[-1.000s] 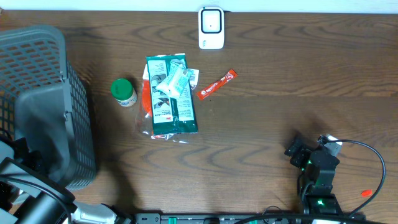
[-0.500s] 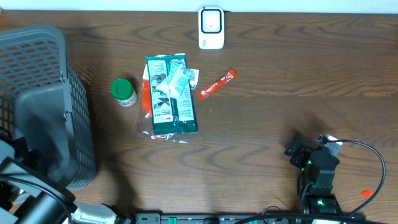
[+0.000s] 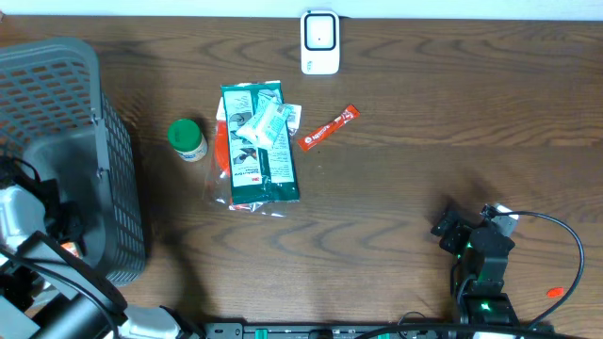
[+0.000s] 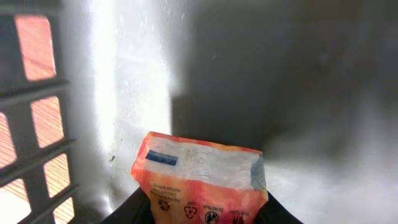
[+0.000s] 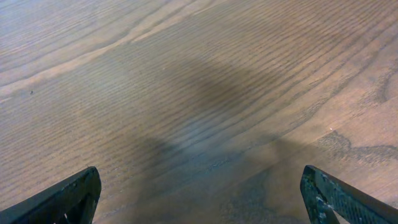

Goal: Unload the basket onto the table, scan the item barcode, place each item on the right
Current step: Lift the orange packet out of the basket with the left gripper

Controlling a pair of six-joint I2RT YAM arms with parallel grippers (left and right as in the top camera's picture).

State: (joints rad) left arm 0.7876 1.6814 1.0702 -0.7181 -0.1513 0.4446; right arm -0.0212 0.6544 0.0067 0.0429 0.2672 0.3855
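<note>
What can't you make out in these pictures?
- Packet, left wrist view: its lower part is cut off by the bottom edge, and no barcode shows on the visible part.
- Left hand, same view: only dark slivers of the fingers show at that edge, so whether it grips the packet is unclear.
- Green pack, overhead view: the print is too small to read.

Dark wooden table (image 3: 424, 113), pale wall (image 3: 471, 8) behind

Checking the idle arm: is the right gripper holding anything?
No, the right gripper stands wide open over the bare wood of the table, with nothing between its jaws.
</note>
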